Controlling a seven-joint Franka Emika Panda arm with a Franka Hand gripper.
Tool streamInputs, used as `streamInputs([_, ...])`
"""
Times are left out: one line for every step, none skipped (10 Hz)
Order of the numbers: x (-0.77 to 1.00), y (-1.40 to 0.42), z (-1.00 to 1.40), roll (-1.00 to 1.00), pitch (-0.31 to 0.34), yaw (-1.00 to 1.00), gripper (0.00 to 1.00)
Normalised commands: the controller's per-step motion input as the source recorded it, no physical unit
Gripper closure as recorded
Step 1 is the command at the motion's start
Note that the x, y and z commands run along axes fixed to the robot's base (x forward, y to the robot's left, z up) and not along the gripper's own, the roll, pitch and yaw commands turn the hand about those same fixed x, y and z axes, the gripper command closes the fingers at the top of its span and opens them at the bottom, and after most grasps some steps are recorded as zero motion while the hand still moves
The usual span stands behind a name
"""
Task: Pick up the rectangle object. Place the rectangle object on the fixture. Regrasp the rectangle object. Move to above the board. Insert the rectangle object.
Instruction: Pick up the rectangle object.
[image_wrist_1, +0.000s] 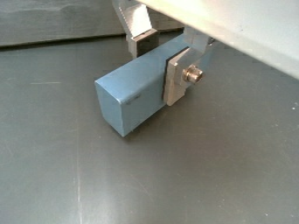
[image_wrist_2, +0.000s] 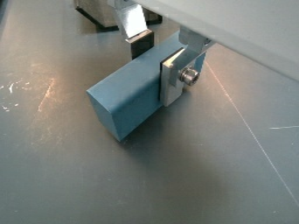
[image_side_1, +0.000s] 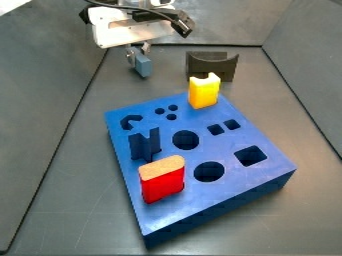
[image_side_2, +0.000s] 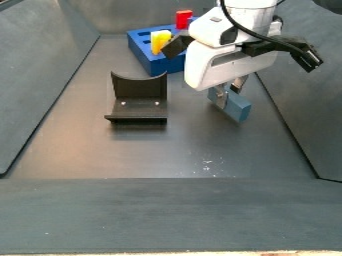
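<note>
Dark grey floor, tool pinching rectangle object, no readable writing.

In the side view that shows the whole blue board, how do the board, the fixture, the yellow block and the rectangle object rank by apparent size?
Largest to smallest:
1. board
2. fixture
3. yellow block
4. rectangle object, held in the gripper

The board lies nearer the camera, so its lead is exaggerated.

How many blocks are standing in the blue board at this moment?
3: the yellow block at the board's corner nearest the fixture, the navy piece mid-board, the red block opposite. The gripper holds the rectangle object elsewhere.
</note>
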Motion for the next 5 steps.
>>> streamInputs([0.00, -0.01, 0.00, 0.02, 0.000, 0.00, 1.00])
streamInputs([0.00, 0.00, -0.08, 0.02, -0.069, 0.00, 1.00])
streamInputs([0.00, 0.00, 0.00, 0.00, 0.000, 0.00, 1.00])
streamInputs([0.00, 0.00, 0.00, 0.00, 0.000, 0.00, 1.00])
streamInputs([0.00, 0.00, 0.00, 0.00, 0.000, 0.00, 1.00])
